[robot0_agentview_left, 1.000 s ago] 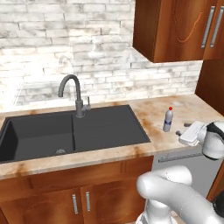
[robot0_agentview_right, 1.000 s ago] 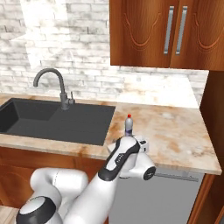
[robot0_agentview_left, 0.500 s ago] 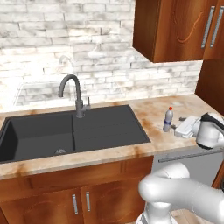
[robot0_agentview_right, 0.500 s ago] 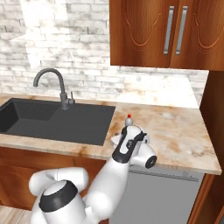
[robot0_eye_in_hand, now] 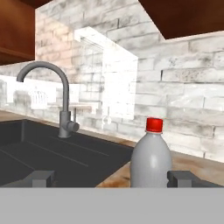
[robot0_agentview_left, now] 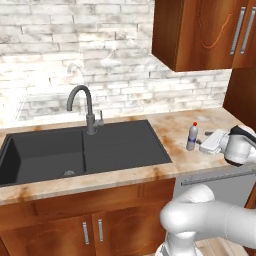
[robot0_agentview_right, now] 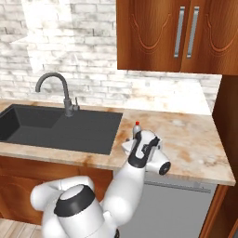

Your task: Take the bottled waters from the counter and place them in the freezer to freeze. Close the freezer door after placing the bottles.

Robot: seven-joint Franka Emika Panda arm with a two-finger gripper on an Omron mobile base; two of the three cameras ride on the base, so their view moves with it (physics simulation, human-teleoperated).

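A greyish bottled water [robot0_agentview_left: 192, 136] with a red cap stands upright on the marbled counter [robot0_agentview_left: 172, 127], just right of the black sink. My gripper [robot0_agentview_left: 204, 143] sits level with it on its right, open and pointing at it. In the hand view the bottle [robot0_eye_in_hand: 151, 162] stands between the two fingertips [robot0_eye_in_hand: 41, 178], close to the right one, with my gripper [robot0_eye_in_hand: 113, 179] empty. From the right base view my hand covers most of the bottle, leaving its red cap [robot0_agentview_right: 137, 124] showing above my gripper [robot0_agentview_right: 129, 147]. The freezer and its door are out of view.
The black sink [robot0_agentview_left: 75, 150] and its curved faucet [robot0_agentview_left: 82, 107] lie left of the bottle. Wooden wall cabinets [robot0_agentview_left: 200, 30] hang above the counter. A grey appliance front [robot0_agentview_right: 176, 209] sits under the counter [robot0_agentview_right: 195, 139], and a brick wall backs it.
The hand has swung in over the counter toward the bottle and now sits right beside it. The jaws stayed open and the bottle has not moved.
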